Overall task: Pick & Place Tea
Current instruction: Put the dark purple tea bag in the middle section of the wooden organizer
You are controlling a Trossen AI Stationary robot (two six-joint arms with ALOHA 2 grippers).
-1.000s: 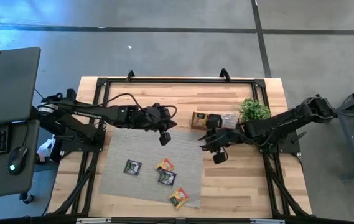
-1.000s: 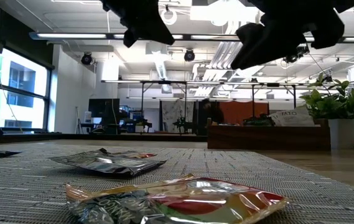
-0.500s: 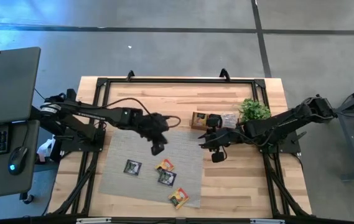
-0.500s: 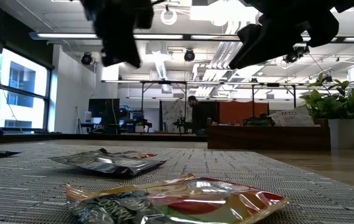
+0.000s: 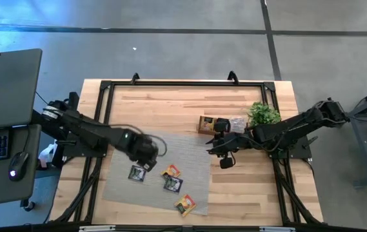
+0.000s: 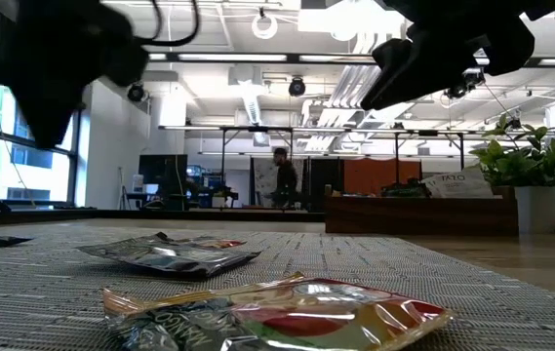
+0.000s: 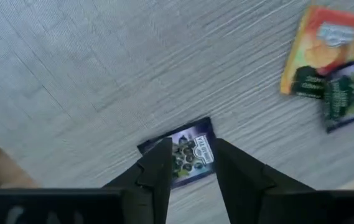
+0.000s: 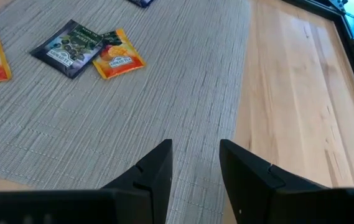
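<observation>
Counter (image 5: 189,103): pale wood planks with a black frame around the edge; a grey woven mat (image 5: 151,161) covers the part toward 7 o'clock.
Left tool (image 7: 190,168): low over the mat, its two dark fingers parted a little, one on each side of a black tea sachet (image 7: 186,151) — flat, square, glossy print. Nothing is gripped; whether the fingertips touch the packet cannot be told.
Same sachet from above: (image 5: 137,173), lying flat on the mat, the left arm's tool just at its 1 o'clock corner.
Other tea: an orange sachet (image 5: 171,171) and a dark one (image 5: 173,183) overlap near mat centre; a further orange-and-white packet (image 5: 184,204) lies toward 5 o'clock at the mat's edge. Crinkled foil shows in the low view (image 6: 277,312).
Right tool (image 8: 195,165): hangs above the mat's 3 o'clock edge — fingers apart, empty.
Tray (image 5: 220,124): long brown wood, at 1 o'clock, beside a small leafy plant (image 5: 262,114).
</observation>
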